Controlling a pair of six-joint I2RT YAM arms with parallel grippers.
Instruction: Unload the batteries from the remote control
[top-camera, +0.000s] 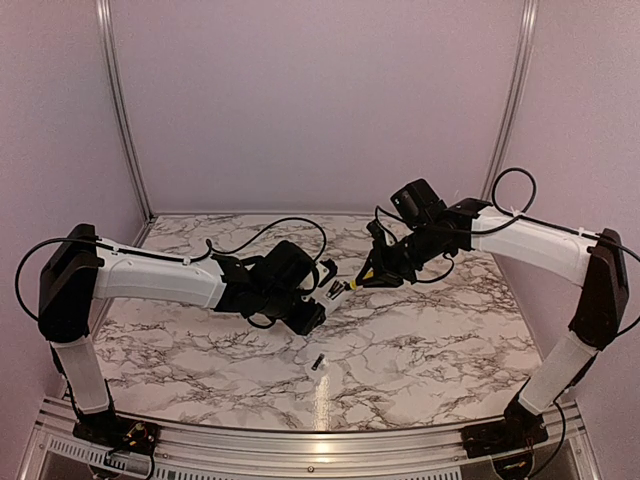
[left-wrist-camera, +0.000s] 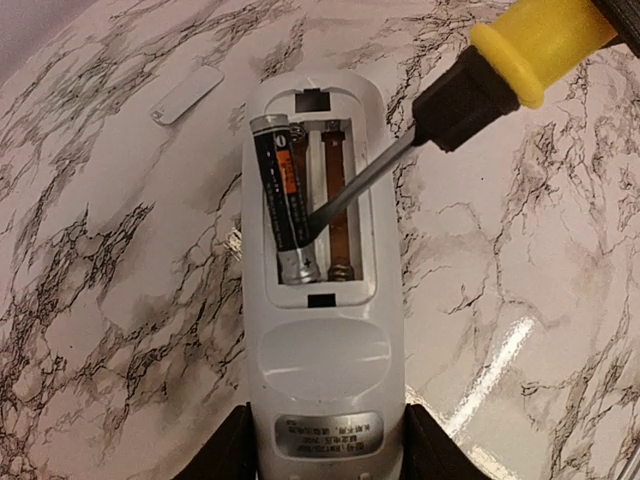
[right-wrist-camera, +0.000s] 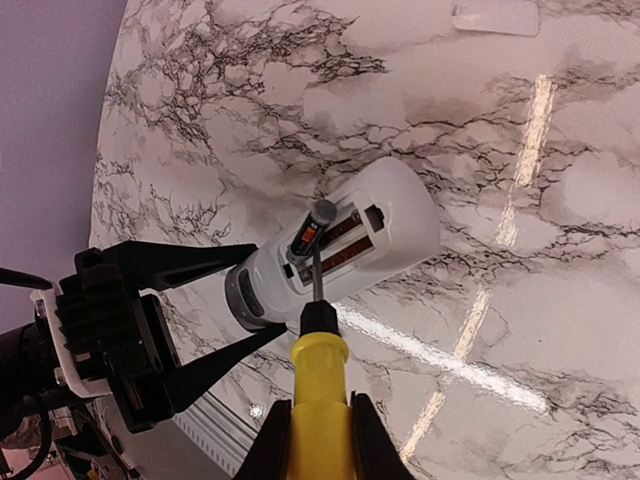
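1. Spreading beneath the remote control (left-wrist-camera: 325, 350), the glossy table (top-camera: 450, 330) is white marble-patterned with dark veins and streaked with lamp glare.
2. The left gripper (left-wrist-camera: 330, 445) has its two black fingers clamped on the remote's label end, one on each long side. The jaws stand about half spread and hold the remote raised above the table.
3. The right gripper (right-wrist-camera: 318, 425), its jaws only narrowly apart, is closed on the handle of a screwdriver (left-wrist-camera: 455, 100) aimed at the remote's open compartment.
4. The remote is a slim bar of smooth white plastic with rounded ends. It has a recessed rectangular compartment and a grey label near the gripped end.
5. The screwdriver has a shiny yellow handle, a black collar and a thin metal shaft. The shaft slants into the remote's compartment, its tip against the battery there.
6. A small white cover plate (left-wrist-camera: 187, 95) with rounded corners lies flat on the table beyond the remote's free end, apart from it.
7. One battery (left-wrist-camera: 283, 195), a dark cylinder with an orange band and silver end caps, is tilted up with one end out of its slot in the remote. The slot beside it shows a coppery strip and a coil spring.
8. A second battery (top-camera: 318, 362), a tiny dark cylinder, lies loose on the table well apart from the remote, toward the arm bases.
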